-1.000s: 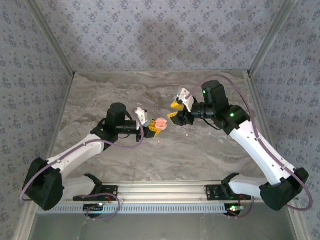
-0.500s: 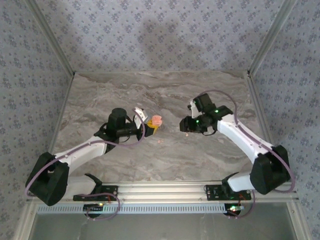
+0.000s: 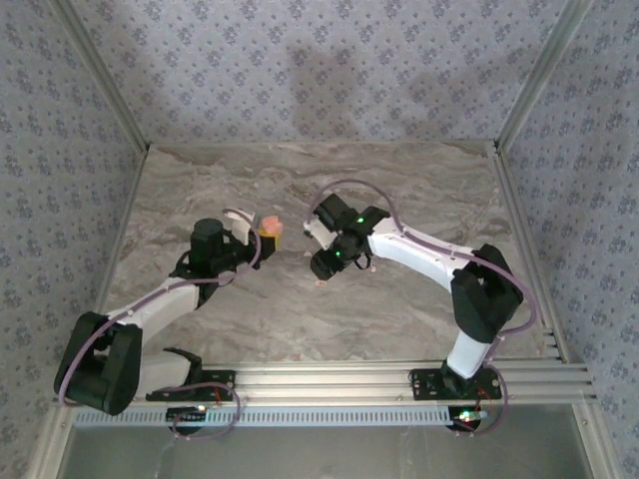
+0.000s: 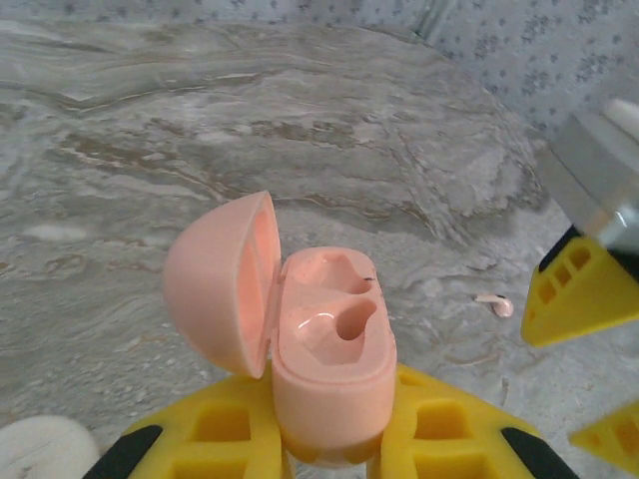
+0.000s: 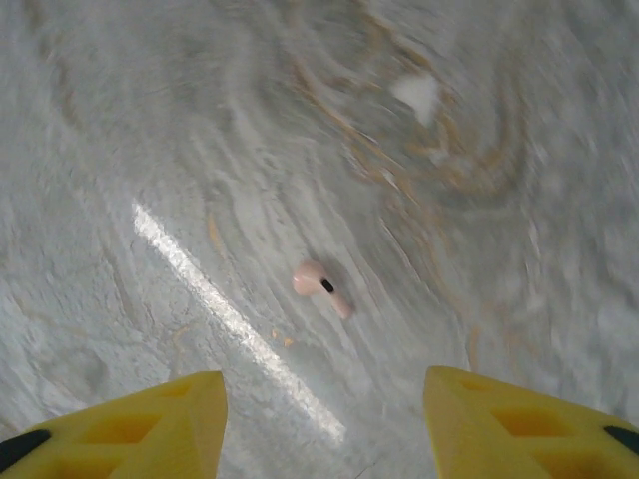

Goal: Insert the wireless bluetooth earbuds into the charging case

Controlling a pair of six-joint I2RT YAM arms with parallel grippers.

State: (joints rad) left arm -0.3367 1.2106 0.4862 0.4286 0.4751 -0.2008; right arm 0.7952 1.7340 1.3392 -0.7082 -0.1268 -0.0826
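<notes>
The left gripper (image 4: 329,444) is clamped on the base of the pink charging case (image 4: 334,339) and holds it off the marbled table (image 3: 419,309) with its lid (image 4: 220,284) hinged open to the side. Both wells (image 4: 334,319) inside look empty. Over the last second this arm has drawn the case back toward its own side. The right arm, which hung higher, has dropped low near the middle of the table. The right gripper (image 5: 321,384) now hovers with its yellow fingers (image 5: 529,419) apart, one on each side of the view. A single pale pink earbud (image 5: 319,282) lies on the table just ahead of the gap between them, untouched and with its short stem angled away. From the left wrist, the other earbud (image 4: 496,304) sits on the table to the right of the case, close to the right gripper's fingers. The shift suggests a pick is being set up: the case has been moved clear, the open claw is nearly lined up, and nothing is seated yet. The earbud is small and smooth, so a slightly off-centre close could flick it aside.
</notes>
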